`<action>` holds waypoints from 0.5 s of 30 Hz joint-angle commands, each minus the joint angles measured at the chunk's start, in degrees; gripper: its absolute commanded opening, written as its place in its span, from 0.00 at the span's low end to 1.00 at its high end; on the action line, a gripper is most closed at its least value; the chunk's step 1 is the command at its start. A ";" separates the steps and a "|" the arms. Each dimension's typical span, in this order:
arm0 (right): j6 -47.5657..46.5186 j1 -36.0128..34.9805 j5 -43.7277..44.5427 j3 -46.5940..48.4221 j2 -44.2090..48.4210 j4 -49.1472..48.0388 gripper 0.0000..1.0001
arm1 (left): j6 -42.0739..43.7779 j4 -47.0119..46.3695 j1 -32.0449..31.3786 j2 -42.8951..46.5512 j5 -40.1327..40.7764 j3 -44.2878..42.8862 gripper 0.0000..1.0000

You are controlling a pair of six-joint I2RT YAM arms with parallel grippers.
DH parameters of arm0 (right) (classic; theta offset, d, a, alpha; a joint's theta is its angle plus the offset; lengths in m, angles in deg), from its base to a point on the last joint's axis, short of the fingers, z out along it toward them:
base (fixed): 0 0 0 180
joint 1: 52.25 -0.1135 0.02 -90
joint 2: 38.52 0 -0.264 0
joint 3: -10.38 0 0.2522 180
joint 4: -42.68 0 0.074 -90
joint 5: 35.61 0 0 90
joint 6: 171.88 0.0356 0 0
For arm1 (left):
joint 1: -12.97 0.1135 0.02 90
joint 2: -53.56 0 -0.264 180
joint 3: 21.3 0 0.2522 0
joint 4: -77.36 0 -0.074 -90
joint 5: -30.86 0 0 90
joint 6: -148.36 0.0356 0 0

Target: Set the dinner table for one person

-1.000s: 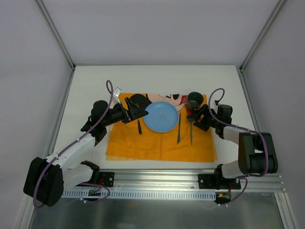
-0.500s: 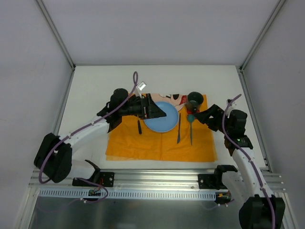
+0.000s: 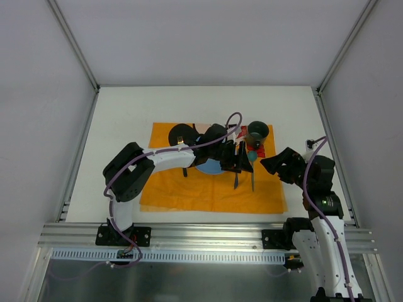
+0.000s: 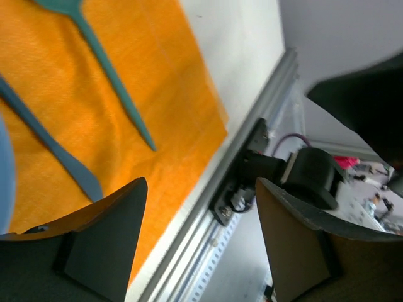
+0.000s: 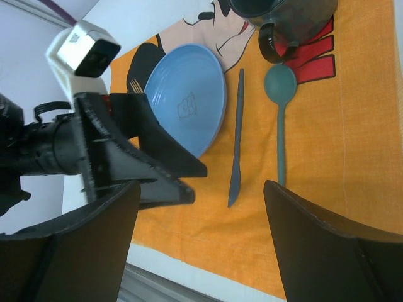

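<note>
We find the dinner table (image 3: 126, 113) white and flat, with a metal rail (image 3: 208, 234) along its near edge. An orange placemat (image 3: 208, 195) lies at its middle, close to that edge. The setting looks nearly complete to us.

At the mat's left side lies a dark utensil (image 3: 184, 171), which we take for the fork; it is too small to confirm. Just right of it sits the blue plate (image 5: 189, 107), partly hidden from above by the left arm, which reaches across it.

The left gripper (image 3: 242, 157) hangs over the plate's right rim, above the knife's far end. Its fingers stand apart and its wrist view shows nothing between them: released and empty. It hangs about a hand's breadth above the table.

The knife (image 5: 237, 138) lies just right of the plate and the teal spoon (image 5: 280, 126) just right of the knife, parallel and not touching. The dark mug (image 5: 289, 16) stands at the mat's far right corner, beside the spoon's bowl.

The right gripper (image 3: 277, 165) hangs off the mat's right edge, fingers spread, grasping nothing.

Risks, in our judgement:
- A low sideways move by the left gripper could skew the knife into the spoon or shift the plate.
- Its looping cable passes near the mug and could catch it.
- Fingers dragging on the cloth could bunch it and disturb everything.
- The two grippers are near each other, and a joint reach toward the spoon could make them collide.
</note>
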 commanded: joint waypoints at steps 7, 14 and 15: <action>-1.51 0.25 0.15 2.66 3.08 4.56 0.83 | 4.98 9.63 -0.87 -1.77 17.71 -4.77 0.61; -1.77 0.25 -0.02 2.83 3.61 5.26 0.83 | 7.44 14.19 -0.95 -0.89 25.63 -5.48 0.60; -1.77 0.25 -0.11 2.83 3.70 5.09 0.83 | 7.62 14.46 -1.04 -0.98 26.42 -5.56 0.60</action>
